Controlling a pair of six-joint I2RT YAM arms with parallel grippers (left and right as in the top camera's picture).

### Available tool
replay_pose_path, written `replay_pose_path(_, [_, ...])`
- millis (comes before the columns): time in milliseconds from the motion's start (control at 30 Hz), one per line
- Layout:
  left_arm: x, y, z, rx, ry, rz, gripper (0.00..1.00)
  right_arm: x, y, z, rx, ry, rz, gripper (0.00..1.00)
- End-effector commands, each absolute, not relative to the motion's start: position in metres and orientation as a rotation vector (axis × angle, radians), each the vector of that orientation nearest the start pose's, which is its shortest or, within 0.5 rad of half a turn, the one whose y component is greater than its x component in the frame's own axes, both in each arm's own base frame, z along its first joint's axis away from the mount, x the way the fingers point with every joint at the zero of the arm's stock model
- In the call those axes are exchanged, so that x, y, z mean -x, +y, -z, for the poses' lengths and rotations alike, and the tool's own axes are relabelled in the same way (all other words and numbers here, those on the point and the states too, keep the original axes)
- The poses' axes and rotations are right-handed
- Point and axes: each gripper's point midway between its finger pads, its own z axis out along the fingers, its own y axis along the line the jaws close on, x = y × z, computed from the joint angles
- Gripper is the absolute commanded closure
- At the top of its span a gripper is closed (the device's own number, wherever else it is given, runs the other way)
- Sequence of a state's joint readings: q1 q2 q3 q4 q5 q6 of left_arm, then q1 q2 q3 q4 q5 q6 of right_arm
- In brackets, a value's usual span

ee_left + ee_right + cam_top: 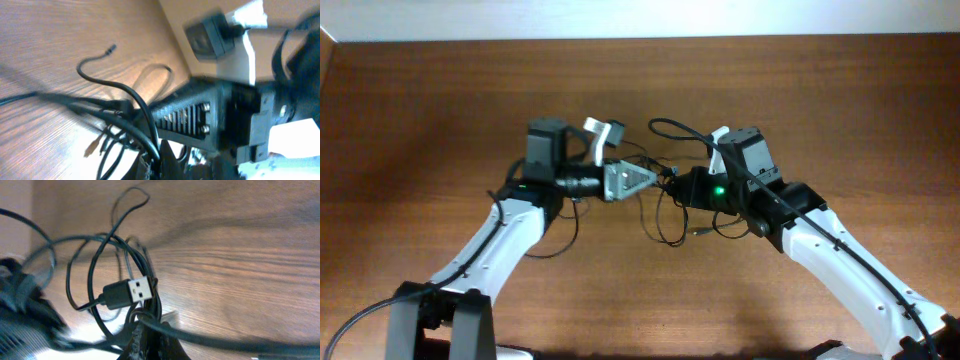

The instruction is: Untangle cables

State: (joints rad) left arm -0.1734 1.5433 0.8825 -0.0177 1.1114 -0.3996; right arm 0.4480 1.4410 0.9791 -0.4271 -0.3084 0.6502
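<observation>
The cables sit as a loose knot of loops in the middle of the bench, strung between the two hands that meet nose to nose there. The left hand is pressed together on strands at one side of the knot, and the right hand is pinched tight on strands at the other, close by a USB plug. These cords look feather-light, limp and rather slick, so they will likely sag and slide through a soft pinch. The plugs are the only stiff parts and may snag in loops. The best hold seems a single strand near the knot, or just behind a plug head
</observation>
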Motion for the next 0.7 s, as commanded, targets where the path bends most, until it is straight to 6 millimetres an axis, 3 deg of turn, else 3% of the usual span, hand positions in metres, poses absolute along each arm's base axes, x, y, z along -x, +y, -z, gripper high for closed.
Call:
replay_pose_path(0, [-0.372, -0.152, -0.200, 0.034, 2.180, 1.460, 1.00, -0.312, 0.130, -0.066, -0.298, 2.732, -0.271, 0.96])
replay_pose_path(67, [-0.387, -0.126, -0.189, 0.274, 2.212, 1.391, 1.00, -0.310, 0.124, -0.064, -0.315, 2.744, -0.246, 0.96])
replay_pose_path(200, [-0.396, -0.087, -0.167, 0.630, 2.248, 1.298, 1.00, -0.301, 0.084, -0.058, -0.486, 2.763, -0.056, 0.96])
replay_pose_path(300, [-0.399, -0.062, -0.157, 0.754, 2.243, 1.220, 1.00, -0.295, 0.039, -0.055, -0.623, 2.760, 0.113, 0.96])
replay_pose_path(400, [-0.402, -0.030, -0.160, 0.823, 2.185, 1.209, 1.00, -0.286, -0.001, -0.053, -0.766, 2.771, 0.180, 0.96])
replay_pose_path(433, [-0.400, -0.026, -0.163, 0.823, 2.172, 1.244, 1.00, -0.286, 0.001, -0.051, -0.728, 2.807, 0.115, 0.96])
replay_pose_path(533, [-0.393, -0.037, -0.169, 0.781, 2.181, 1.348, 1.00, -0.295, 0.047, -0.054, -0.438, 2.884, -0.301, 0.96])
replay_pose_path(567, [-0.389, -0.046, -0.164, 0.819, 2.214, 1.365, 1.00, -0.297, 0.071, -0.061, -0.362, 2.871, -0.499, 0.87])
replay_pose_path(600, [-0.384, -0.053, -0.157, 0.879, 2.251, 1.368, 1.00, -0.301, 0.090, -0.069, -0.313, 2.841, -0.664, 0.66])
replay_pose_path(633, [-0.378, -0.061, -0.144, 0.977, 2.307, 1.327, 0.99, -0.304, 0.103, -0.077, -0.279, 2.804, -0.785, 0.51])
replay_pose_path(667, [-0.373, -0.065, -0.131, 1.042, 2.356, 1.244, 0.94, -0.308, 0.116, -0.087, -0.237, 2.758, -0.906, 0.48])
